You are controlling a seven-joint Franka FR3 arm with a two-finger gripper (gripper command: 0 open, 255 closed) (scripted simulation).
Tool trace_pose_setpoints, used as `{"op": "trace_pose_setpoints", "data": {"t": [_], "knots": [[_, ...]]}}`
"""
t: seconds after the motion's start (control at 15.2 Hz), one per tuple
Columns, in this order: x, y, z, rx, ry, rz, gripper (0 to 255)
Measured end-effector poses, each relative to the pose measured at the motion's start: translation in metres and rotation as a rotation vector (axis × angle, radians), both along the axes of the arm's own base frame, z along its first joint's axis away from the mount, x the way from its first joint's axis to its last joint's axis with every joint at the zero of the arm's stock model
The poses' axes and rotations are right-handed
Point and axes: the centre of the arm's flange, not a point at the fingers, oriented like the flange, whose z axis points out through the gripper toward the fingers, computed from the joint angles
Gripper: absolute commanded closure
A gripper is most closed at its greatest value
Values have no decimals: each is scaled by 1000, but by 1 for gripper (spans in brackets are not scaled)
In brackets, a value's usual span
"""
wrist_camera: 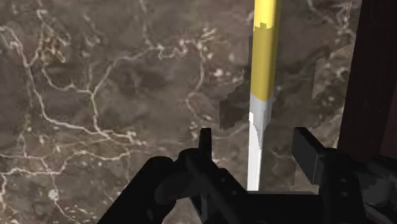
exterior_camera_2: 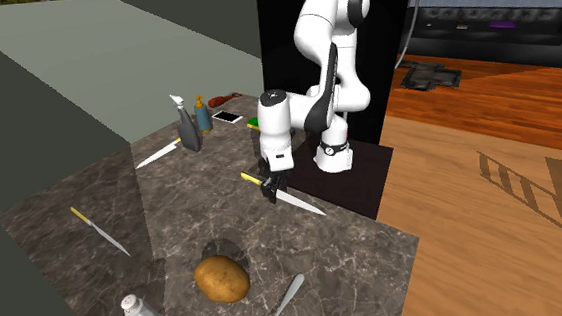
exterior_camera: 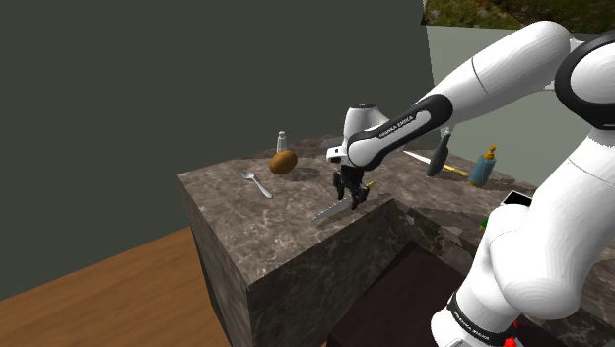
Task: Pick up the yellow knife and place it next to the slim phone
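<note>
- The hand (wrist_camera: 255, 141) stands wide, its fingers (wrist_camera: 309, 151) either side of the yellow knife (wrist_camera: 263, 89), not touching it.
- The knife lies on the marbled tabletop (wrist_camera: 95, 95) near its edge.

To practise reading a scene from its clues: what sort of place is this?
Probably a home kitchen: a marbled counter holds a potato, a spoon and a shaker.
</note>
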Motion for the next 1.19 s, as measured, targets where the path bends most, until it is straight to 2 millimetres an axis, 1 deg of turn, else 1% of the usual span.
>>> {"op": "trace_pose_setpoints", "data": {"t": [0.59, 0.73, 1.19], "knots": [[0, 0, 0, 0, 0, 0, 255], [0, -1, 6, 0, 0, 0, 255], [1, 1, 42, 0, -1, 0, 255]]}}
